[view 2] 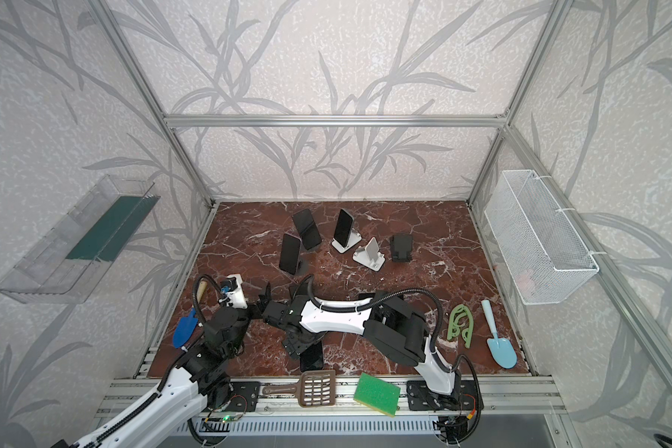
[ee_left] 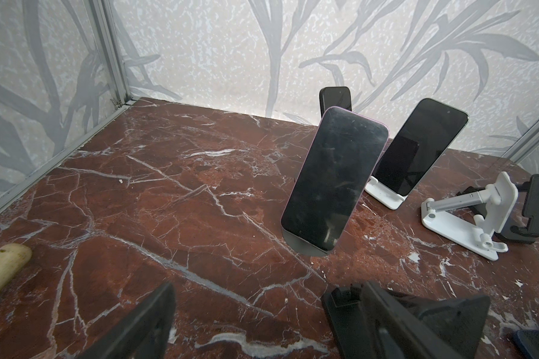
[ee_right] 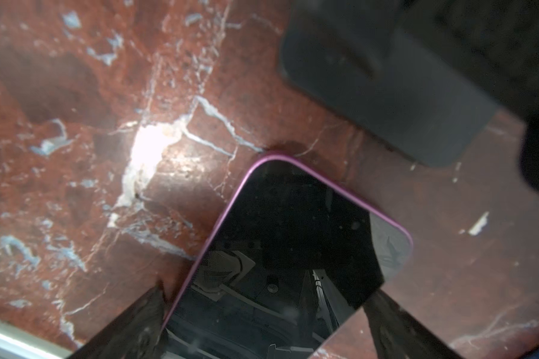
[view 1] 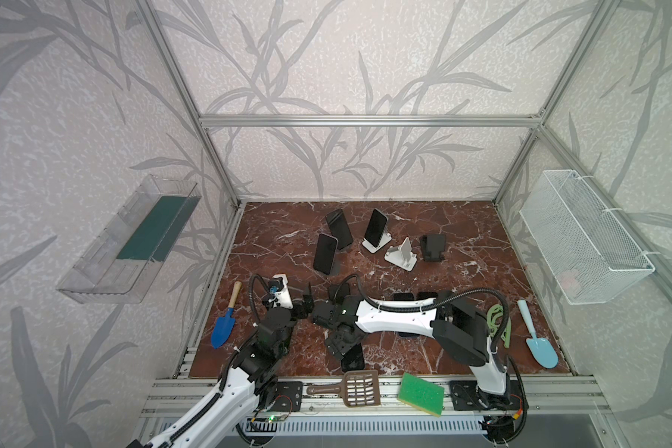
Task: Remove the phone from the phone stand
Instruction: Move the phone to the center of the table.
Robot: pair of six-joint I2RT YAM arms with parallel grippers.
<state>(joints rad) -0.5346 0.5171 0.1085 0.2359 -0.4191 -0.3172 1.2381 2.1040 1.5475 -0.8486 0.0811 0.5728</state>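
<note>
The standing phone (ee_left: 333,180), pink at its edge and dark-screened, is leaning back on a dark stand (ee_left: 305,247) in the far middle of the marble table (view 1: 462,271), a little left of centre. Just behind it another dark phone (view 1: 339,229) is leaning too. To its right a third phone (view 1: 376,226) is sitting in a white stand (view 1: 377,245). Further right, an empty white stand (view 1: 402,254) and an empty black stand (view 1: 432,247) are sitting side by side.

The left gripper (ee_left: 266,289) is hovering on the near side of the standing phone, apart from it and facing it, its jaws spread with nothing between them. Nearer still, the right gripper (ee_right: 266,292) is pointing down at a flat phone (ee_right: 293,233) lying screen up on the marble. Its jaws are spread wide, one finger at each long edge, and I cannot tell whether they are touching it.

A blue trowel (view 1: 222,329) is lying at the left edge, and a green sponge (view 1: 420,393) is lying on the near rail.
</note>
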